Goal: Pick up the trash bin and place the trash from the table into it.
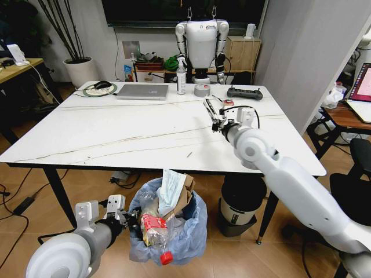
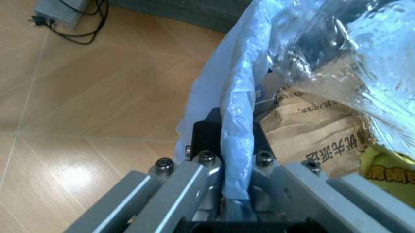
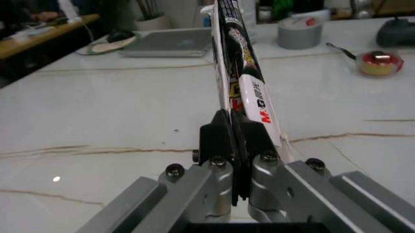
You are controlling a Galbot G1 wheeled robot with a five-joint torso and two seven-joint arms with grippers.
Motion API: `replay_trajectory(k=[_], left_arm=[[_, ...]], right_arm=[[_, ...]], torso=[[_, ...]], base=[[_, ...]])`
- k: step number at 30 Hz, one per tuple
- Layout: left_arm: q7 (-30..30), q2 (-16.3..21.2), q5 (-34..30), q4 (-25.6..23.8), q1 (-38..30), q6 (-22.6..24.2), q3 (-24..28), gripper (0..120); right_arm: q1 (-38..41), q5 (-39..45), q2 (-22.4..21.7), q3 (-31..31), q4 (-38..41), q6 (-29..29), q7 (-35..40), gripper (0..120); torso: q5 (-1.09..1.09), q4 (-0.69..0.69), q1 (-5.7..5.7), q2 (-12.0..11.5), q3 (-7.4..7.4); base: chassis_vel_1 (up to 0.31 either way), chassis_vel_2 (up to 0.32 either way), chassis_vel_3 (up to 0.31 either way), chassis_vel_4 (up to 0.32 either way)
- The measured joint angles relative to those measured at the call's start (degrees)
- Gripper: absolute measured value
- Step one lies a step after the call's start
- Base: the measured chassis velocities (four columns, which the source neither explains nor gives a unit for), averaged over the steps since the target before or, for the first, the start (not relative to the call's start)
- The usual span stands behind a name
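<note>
The trash bin point(image 1: 194, 231), lined with a light-blue bag, hangs below the white table's point(image 1: 116, 133) near edge. It holds a red-labelled crushed bottle point(image 1: 154, 226), a face mask point(image 1: 171, 190) and brown cardboard point(image 1: 186, 196). My left gripper point(image 1: 128, 219) is shut on the bag rim; in the left wrist view my left gripper point(image 2: 227, 141) pinches the blue plastic point(image 2: 236, 97) beside brown paper point(image 2: 311, 131). My right gripper point(image 1: 220, 123) hovers over the table's right half, shut on a thin black-and-white wrapper point(image 1: 209, 108). That wrapper point(image 3: 243, 73) sticks out straight from my right gripper point(image 3: 232, 131).
Along the table's far edge lie a laptop point(image 1: 142, 91), spray bottle point(image 1: 181, 75), tape roll point(image 1: 202, 90), black controller point(image 1: 244, 92) and a small red item point(image 1: 228, 102). A larger bin point(image 1: 239, 211) stands under the table's right side. A white humanoid robot point(image 1: 202, 40) stands behind.
</note>
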Motion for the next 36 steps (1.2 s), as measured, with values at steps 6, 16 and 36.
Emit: replay_trajectory(k=[6, 16, 36], left_arm=[[-0.11, -0.42, 0.02, 0.21, -0.11, 0.0, 0.19, 0], [-1.19, -1.13, -0.29, 1.3, -1.05, 0.0, 0.2, 0], [-2.56, -2.24, -1.46, 3.15, -3.1, 0.0, 0.67, 0]], right_arm=[[-7.05, 0.92, -7.12, 5.98, 10.5, 2.0, -7.4, 0], [-16.31, 2.71, -14.17, 7.24, 22.78, 3.53, -10.86, 0], [-23.91, 2.99, -23.17, 4.58, 29.46, 2.66, -14.75, 0]], torso=[[0.0, 0.0, 0.0, 0.01, 0.0], [0.0, 0.02, 0.0, 0.01, 0.0], [0.0, 0.0, 0.0, 0.0, 0.0]], base=[[0.0, 0.0, 0.0, 0.0], [0.0, 0.0, 0.0, 0.0], [0.0, 0.0, 0.0, 0.0]])
